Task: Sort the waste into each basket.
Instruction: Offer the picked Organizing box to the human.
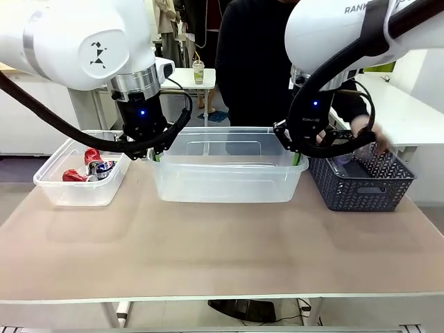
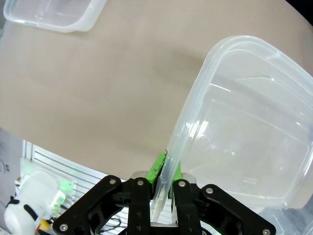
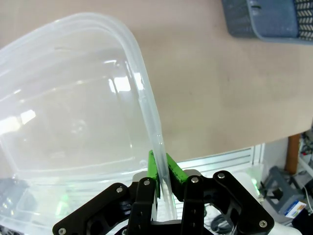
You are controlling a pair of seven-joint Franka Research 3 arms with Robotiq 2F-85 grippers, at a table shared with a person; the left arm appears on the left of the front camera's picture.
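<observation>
A large clear tub (image 1: 225,182) stands mid-table, and nothing shows inside it. My left gripper (image 1: 157,154) is shut on its left rim, and the left wrist view shows the green pads (image 2: 157,166) pinching the tub's wall (image 2: 244,147). My right gripper (image 1: 297,157) is shut on the right rim, with its pads (image 3: 172,169) clamped on the wall (image 3: 73,112). Crushed red and silver cans (image 1: 92,167) lie in a small clear basket (image 1: 78,191) at the left. At the right a dark mesh basket (image 1: 361,184) holds something clear.
A person stands behind the far edge with a hand (image 1: 371,135) over the dark basket. The small clear basket (image 2: 54,14) and the dark basket (image 3: 266,19) flank the large tub closely. Bare tabletop (image 1: 222,250) stretches across the near half.
</observation>
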